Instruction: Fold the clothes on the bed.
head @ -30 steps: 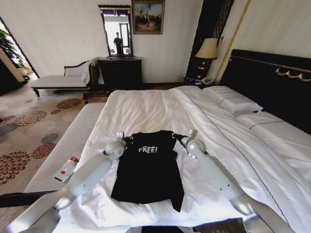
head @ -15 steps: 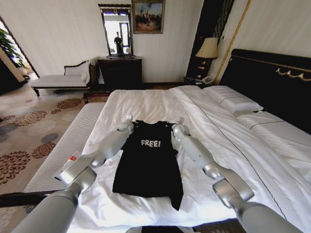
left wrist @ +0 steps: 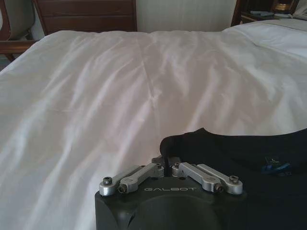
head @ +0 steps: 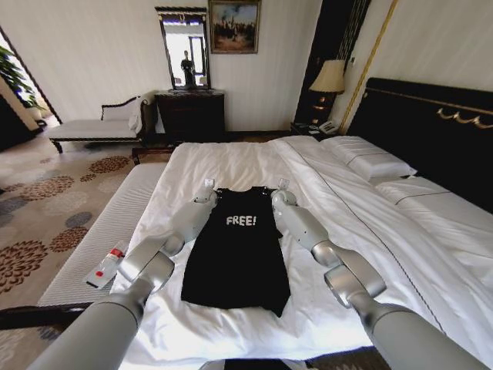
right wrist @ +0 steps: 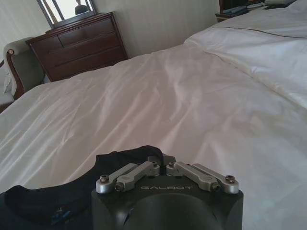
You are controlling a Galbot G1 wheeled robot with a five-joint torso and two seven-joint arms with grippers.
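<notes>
Black tee [head: 236, 256] w/ white "FREE!" on chest lies flat on the white duvet [head: 231, 166] of the bed [head: 431, 223], near the foot edge, collar end toward 12 o'clock, hem toward 6; sleeves look tucked in so the shape reads as a narrow rectangle w/ a small corner of cloth poking out at approx 5 o'clock. Both arms reach fwd over the bed, one each side of the tee. Left tool [head: 206, 190] sits at the tee's shoulder corner at approx 11 o'clock; left wrist view shows its fingers drawn together, pinching a fold of the black cloth [left wrist: 165, 155] at the edge. Right tool [head: 279, 190] at the opposite shoulder corner, approx 1 o'clock; right wrist view shows its fingers likewise together, w/ the black shoulder edge [right wrist: 139, 154] caught betw. them. Collar w/ a small blue label [left wrist: 273, 165] runs betw. the two tools. Duvet beyond is lightly creased. Pillows [head: 368, 163] and dark headboard [head: 431, 131] at approx 2 o'clock, lamp [head: 330, 79] at 1, dark dresser [head: 190, 114] w/ mirror at 11–12, pale bench [head: 91, 128] at 10. A small bottle [head: 108, 266] lies on the padded bench [head: 100, 235] beside the bed at 9 o'clock.
</notes>
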